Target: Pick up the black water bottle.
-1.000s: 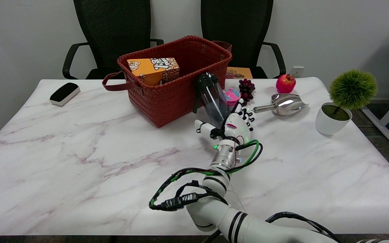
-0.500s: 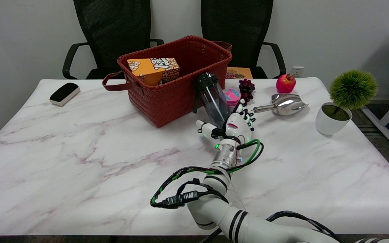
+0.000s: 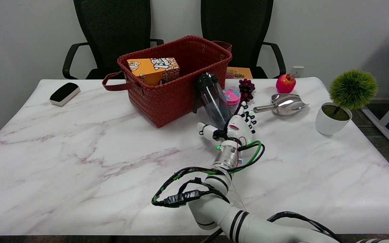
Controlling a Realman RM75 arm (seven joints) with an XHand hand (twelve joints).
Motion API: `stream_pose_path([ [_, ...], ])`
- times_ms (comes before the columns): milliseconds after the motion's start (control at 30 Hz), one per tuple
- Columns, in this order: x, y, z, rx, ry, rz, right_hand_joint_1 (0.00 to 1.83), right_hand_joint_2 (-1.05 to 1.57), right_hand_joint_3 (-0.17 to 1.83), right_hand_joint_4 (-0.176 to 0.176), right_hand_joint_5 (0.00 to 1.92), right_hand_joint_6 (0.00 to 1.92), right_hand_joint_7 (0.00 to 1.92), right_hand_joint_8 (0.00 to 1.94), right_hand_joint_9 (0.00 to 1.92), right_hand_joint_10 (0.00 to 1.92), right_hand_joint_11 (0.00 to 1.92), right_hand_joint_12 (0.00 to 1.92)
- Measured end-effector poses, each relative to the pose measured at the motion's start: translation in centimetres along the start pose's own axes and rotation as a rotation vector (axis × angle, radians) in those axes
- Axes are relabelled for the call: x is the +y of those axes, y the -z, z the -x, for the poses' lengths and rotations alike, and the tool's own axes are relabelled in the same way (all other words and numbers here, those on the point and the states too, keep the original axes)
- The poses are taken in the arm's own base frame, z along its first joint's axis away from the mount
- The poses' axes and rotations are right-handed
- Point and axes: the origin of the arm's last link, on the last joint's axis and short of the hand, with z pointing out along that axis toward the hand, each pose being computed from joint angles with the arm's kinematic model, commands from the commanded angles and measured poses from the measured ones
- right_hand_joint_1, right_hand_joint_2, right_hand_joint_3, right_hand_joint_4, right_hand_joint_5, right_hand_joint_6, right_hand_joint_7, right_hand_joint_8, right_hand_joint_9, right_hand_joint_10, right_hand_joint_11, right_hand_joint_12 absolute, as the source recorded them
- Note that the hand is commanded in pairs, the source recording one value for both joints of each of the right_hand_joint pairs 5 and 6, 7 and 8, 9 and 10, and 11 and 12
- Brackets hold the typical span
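The black water bottle (image 3: 212, 100) is dark and see-through with a black lid and strap. It leans tilted against the right front wall of the red woven basket (image 3: 171, 98), lid uppermost. My right hand (image 3: 235, 126) is at the bottle's lower end. Its thumb (image 3: 206, 130) lies to the bottle's left and its fingers (image 3: 248, 117) are spread to the right. The bottle's base is hidden behind the hand, so I cannot tell whether the hand touches it. The fingers are apart and not closed around the bottle.
An orange box (image 3: 154, 70) lies in the basket. Right of the bottle are a pink round tin (image 3: 232, 95), dark grapes (image 3: 246, 87), a metal scoop (image 3: 284, 104), a red pomegranate (image 3: 285, 83) and a potted green plant (image 3: 341, 101). A black-and-white eraser (image 3: 64, 93) lies far left.
My right hand has barely moved. The bottle has stayed leaning in the same place.
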Motion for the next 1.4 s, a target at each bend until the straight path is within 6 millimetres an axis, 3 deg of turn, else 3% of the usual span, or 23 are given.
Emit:
stream_pose_path([
  [367,0.08,-0.03,0.02,-0.003,-0.002,0.005,1.02,0.58,0.05,0.0,0.0,0.0,0.33,0.33,0.02,0.02,0.48,0.48],
  [467,0.09,-0.04,0.02,-0.003,-0.002,0.005,1.03,0.6,0.03,0.0,0.0,0.0,0.4,0.4,0.06,0.06,0.78,0.78],
  [700,0.04,-0.08,-0.02,-0.001,-0.003,0.004,1.04,0.67,0.04,0.0,0.0,0.0,0.48,0.48,0.11,0.11,1.09,1.09],
  [800,0.01,-0.1,-0.03,-0.001,-0.003,0.004,1.05,0.75,0.1,0.0,0.01,0.01,0.56,0.56,0.16,0.16,1.26,1.26],
  [833,0.0,-0.11,-0.03,-0.001,-0.003,0.004,1.06,0.77,0.13,0.0,0.03,0.03,0.67,0.67,0.2,0.2,1.33,1.33],
  [1000,-0.04,-0.14,-0.06,0.001,-0.003,0.003,1.07,0.82,0.19,0.0,0.09,0.09,0.86,0.86,0.28,0.28,1.42,1.42],
  [1167,-0.07,-0.14,-0.08,0.003,-0.003,0.001,1.07,0.82,0.21,0.0,0.11,0.11,0.9,0.9,0.31,0.31,1.45,1.45],
  [1400,-0.07,-0.2,-0.15,0.006,-0.003,-0.001,1.14,0.82,0.04,0.0,0.16,0.16,0.96,0.96,0.33,0.33,1.47,1.47],
])
